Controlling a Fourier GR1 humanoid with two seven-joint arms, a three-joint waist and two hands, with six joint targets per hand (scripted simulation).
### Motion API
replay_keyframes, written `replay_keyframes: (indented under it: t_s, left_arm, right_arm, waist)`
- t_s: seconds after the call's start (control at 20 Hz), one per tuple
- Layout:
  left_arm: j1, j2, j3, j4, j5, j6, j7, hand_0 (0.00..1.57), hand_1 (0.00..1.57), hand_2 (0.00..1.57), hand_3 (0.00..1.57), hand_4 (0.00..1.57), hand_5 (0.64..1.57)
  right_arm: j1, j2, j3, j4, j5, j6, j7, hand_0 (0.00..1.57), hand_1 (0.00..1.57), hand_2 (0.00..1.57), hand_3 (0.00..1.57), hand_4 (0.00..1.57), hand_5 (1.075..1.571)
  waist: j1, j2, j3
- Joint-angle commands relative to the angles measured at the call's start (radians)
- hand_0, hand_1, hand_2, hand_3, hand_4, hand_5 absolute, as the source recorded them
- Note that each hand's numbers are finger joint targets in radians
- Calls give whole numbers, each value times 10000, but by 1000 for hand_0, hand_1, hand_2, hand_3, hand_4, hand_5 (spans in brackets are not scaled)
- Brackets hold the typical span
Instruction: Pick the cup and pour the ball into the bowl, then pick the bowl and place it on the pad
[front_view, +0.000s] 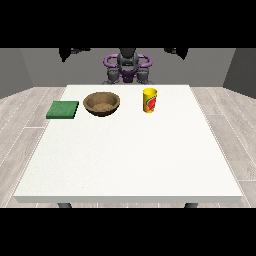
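- We see the cup (150, 100), yellow with a red and green mark on its side, standing upright on the white table (130, 160), towards the far edge and a little right of the middle of the view.
- The brown bowl (102, 104) sits on the table to the view's left of the cup, well apart from it, with its mouth facing up.
- The green pad (63, 109) lies flat near the table's left edge, just beside the bowl without touching it.
- We cannot see into the cup from this angle, so we cannot tell what it holds.
- The robot hand at the view's left (75, 51) shows only as a dark shape high up beside the robot's torso (127, 65), well above and behind the bowl and pad. It holds nothing we can make out, and we cannot tell how far open it is.
- The robot hand at the view's right (176, 50) is likewise a dark shape raised at the top, well apart from the cup. We cannot tell its state either.
- Neither robot hand touches the cup, bowl or pad.
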Motion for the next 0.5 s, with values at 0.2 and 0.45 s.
replay_keyframes:
  t_s: [0.2,0.45]
  left_arm:
    - [-350,-538,-235,1709,-792,97,-2742,0,0,0,0,0,1527]
    - [-750,-628,61,3345,-961,205,-4501,0,0,0,0,0,1523]
  right_arm:
    - [-553,252,-11,743,161,209,-1159,0,0,0,0,0,1570]
    - [-672,-256,-448,1219,31,796,-1755,0,0,0,0,0,1571]
  waist:
    - [-85,1451,-2]
    - [-381,1939,-3]
